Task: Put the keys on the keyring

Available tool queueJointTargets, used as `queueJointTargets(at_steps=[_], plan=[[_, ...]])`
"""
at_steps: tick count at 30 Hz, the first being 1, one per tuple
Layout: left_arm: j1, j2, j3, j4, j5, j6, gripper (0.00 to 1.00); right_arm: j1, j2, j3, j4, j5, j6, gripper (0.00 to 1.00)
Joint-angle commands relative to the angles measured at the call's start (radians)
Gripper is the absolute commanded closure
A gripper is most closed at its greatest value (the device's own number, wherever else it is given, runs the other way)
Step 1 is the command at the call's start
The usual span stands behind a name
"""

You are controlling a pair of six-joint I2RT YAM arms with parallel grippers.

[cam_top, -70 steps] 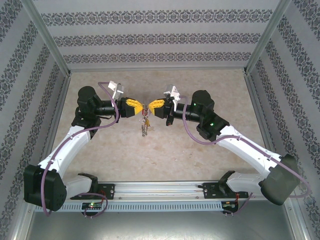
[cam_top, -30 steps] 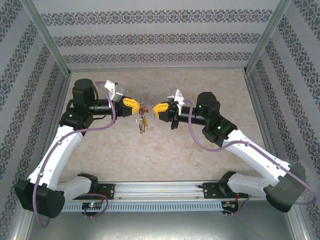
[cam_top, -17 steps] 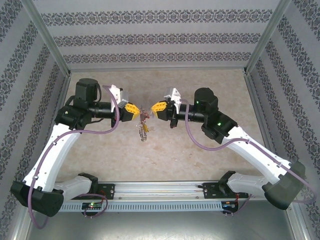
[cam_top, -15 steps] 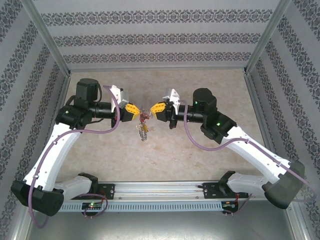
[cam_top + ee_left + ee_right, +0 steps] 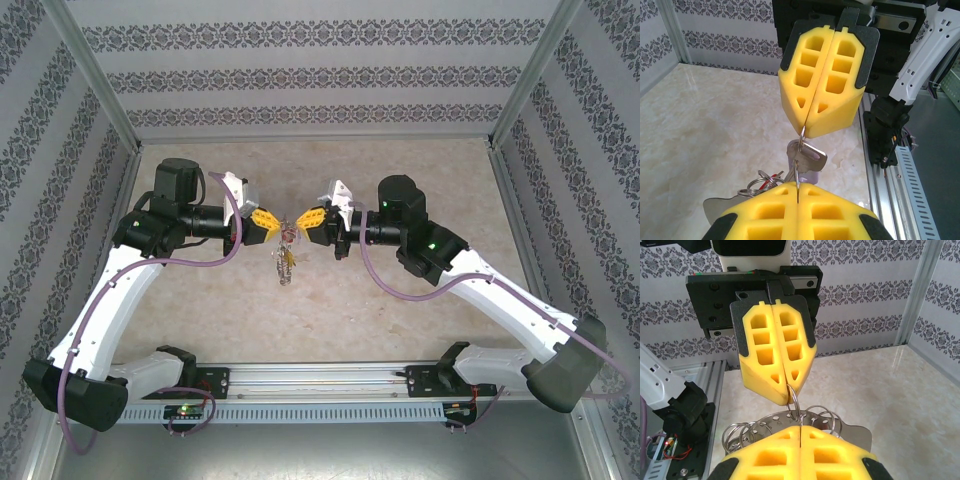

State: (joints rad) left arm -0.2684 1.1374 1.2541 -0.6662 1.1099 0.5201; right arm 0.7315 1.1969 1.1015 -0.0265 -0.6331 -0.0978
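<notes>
My left gripper (image 5: 272, 230) and right gripper (image 5: 303, 222) meet tip to tip above the middle of the table, both shut. A thin ring (image 5: 802, 140) of the keyring runs edge-on between them, one end pinched in each gripper's seam. In the left wrist view my left gripper (image 5: 798, 192) is below and the right gripper (image 5: 807, 134) above. A key with a pale lilac head (image 5: 811, 160) hangs on the ring between them. Several loops and a red piece (image 5: 771, 176) trail to the left. The rest of the keyring (image 5: 286, 262) dangles below. In the right wrist view its holed metal plate (image 5: 775, 422) carries several small rings.
The pale marble-look table (image 5: 420, 320) stretches free around the raised grippers. Patterned walls and aluminium posts (image 5: 100, 85) close in three sides. The arms' mounting rail (image 5: 320, 378) runs along the near edge.
The right gripper still grips the ring held by the left gripper. The left arm shifted slightly toward the near edge. The bundle still hangs below.
</notes>
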Motion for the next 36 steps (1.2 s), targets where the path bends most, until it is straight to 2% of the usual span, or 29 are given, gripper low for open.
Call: queueJointTargets(at_steps=[1,16,36], plan=[[-0.009,-0.015,-0.004,0.005,0.034,0.029,1.00,0.015,0.004,0.033,0.029,0.003,-0.013,1.00],[-0.008,-0.020,-0.005,0.012,0.025,0.028,1.00,0.022,0.029,0.052,0.033,-0.034,-0.008,1.00],[-0.009,-0.024,-0.005,0.008,0.024,0.029,1.00,0.021,0.034,0.046,0.046,-0.004,-0.010,1.00]])
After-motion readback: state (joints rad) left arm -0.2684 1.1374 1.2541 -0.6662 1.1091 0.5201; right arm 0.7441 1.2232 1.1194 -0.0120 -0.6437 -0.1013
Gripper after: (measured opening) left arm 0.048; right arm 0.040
